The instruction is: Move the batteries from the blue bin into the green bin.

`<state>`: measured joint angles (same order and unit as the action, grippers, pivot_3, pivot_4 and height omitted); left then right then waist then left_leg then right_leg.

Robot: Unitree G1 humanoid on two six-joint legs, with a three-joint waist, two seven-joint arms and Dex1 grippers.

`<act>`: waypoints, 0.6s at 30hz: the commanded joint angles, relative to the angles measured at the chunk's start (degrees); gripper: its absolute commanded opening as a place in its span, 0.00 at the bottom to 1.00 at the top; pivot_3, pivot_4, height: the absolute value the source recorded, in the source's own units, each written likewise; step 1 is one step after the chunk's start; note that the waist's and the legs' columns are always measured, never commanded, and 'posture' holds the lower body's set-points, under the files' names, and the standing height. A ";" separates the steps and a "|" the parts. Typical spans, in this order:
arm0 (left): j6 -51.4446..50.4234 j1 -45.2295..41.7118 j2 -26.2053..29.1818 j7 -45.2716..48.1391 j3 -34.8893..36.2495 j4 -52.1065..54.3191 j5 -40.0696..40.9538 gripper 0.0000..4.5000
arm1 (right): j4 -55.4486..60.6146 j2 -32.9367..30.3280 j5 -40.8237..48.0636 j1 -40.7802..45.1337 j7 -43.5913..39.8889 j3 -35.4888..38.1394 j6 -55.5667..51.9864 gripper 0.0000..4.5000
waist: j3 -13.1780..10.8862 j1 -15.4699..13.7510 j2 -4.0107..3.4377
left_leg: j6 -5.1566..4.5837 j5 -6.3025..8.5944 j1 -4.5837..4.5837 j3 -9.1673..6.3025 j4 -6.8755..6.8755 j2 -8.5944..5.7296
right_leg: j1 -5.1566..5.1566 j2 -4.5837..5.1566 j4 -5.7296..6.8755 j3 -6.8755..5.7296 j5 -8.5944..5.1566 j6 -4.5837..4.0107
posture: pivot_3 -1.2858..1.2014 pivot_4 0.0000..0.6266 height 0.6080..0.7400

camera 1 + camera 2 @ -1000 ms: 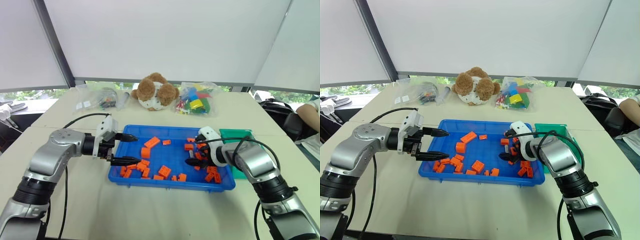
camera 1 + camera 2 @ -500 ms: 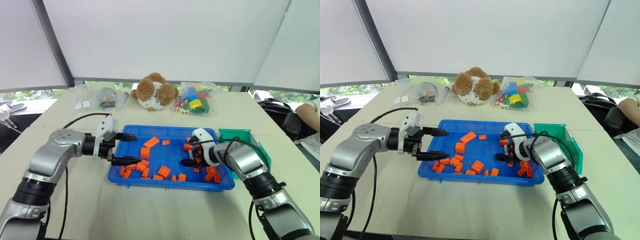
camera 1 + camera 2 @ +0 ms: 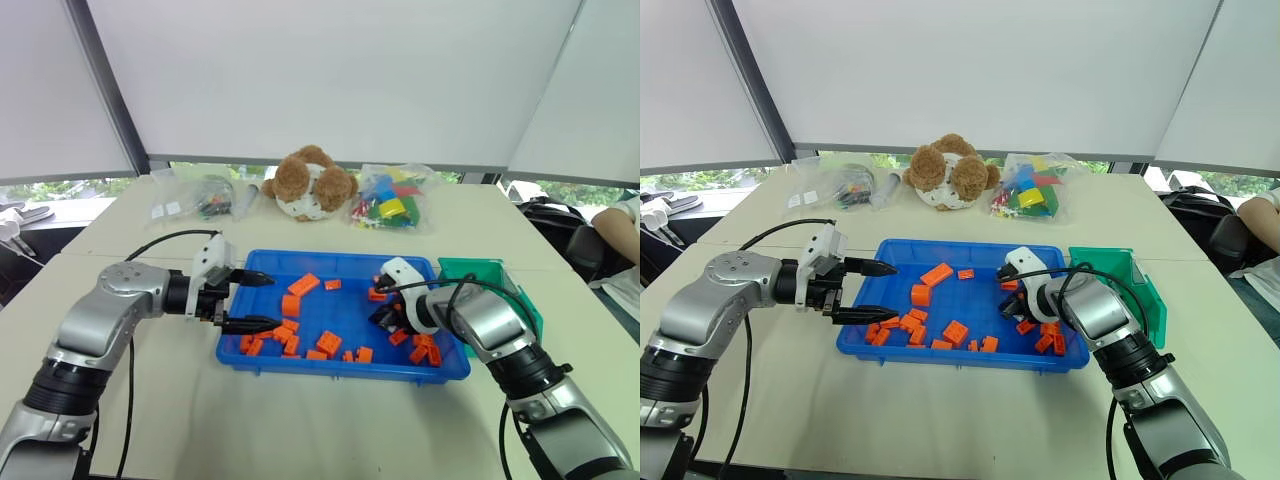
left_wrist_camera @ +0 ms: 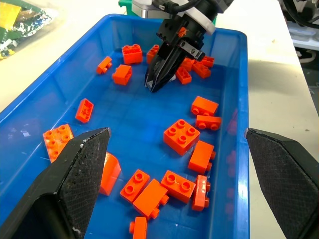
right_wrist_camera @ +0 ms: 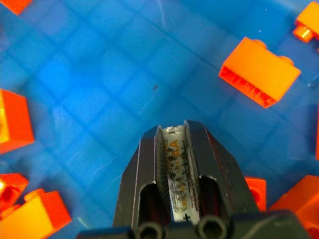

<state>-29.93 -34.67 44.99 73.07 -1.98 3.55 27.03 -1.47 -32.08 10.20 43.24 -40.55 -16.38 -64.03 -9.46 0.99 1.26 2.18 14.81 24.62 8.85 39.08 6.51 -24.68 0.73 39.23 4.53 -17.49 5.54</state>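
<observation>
My right gripper (image 5: 174, 144) pinches a battery (image 5: 178, 179) between its fingers, low over the blue bin (image 3: 300, 262) among orange blocks (image 3: 300, 285). My left gripper (image 3: 262, 301) hangs wide apart at the bin's left edge — the green bin (image 3: 475, 270) sits just right.
</observation>
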 commanded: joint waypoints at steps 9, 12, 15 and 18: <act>0.80 -1.67 0.32 0.79 0.77 0.34 0.44 1.00 | 7.26 -7.87 2.34 9.49 5.64 18.62 -7.46 0.01 | 0.00 -0.53 0.00 | -0.03 0.02 0.03 0.01 -0.01 0.00 | -0.04 0.02 -0.01 -0.01 0.00 0.00 | 0.52 0.24 0.90; 1.08 -1.83 0.07 0.92 0.61 -0.07 0.30 1.00 | 5.23 -13.51 1.51 7.17 5.85 20.59 -5.62 0.01 | 0.01 -0.55 0.02 | -0.13 0.08 0.04 0.01 -0.01 -0.02 | 0.02 0.07 -0.14 -0.04 -0.01 -0.02 | 0.52 0.24 0.90; 1.37 -2.04 -0.13 1.11 0.45 -0.56 0.18 1.00 | 3.35 -17.23 1.29 3.61 5.95 22.46 -4.00 0.01 | 0.01 -0.08 0.03 | -0.18 0.11 0.04 0.03 -0.01 -0.02 | 0.02 0.07 -0.14 -0.02 0.00 -0.01 | 0.52 0.24 0.90; 1.68 -2.44 -0.39 1.33 0.28 -1.30 0.01 1.00 | 1.85 -18.33 2.29 -0.42 5.61 24.51 -2.93 0.01 | 0.01 0.33 0.02 | -0.18 0.10 0.02 0.03 -0.07 -0.02 | -0.02 0.03 -0.10 0.02 0.00 0.00 | 0.52 0.24 0.90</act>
<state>-29.33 -35.99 44.43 74.03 -2.18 2.20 26.86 -0.25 -49.31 12.03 42.89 -34.67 5.76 -68.58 -9.45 1.32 1.28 2.03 14.90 24.64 8.87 39.00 6.49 -24.72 0.74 39.14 4.57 -17.49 5.54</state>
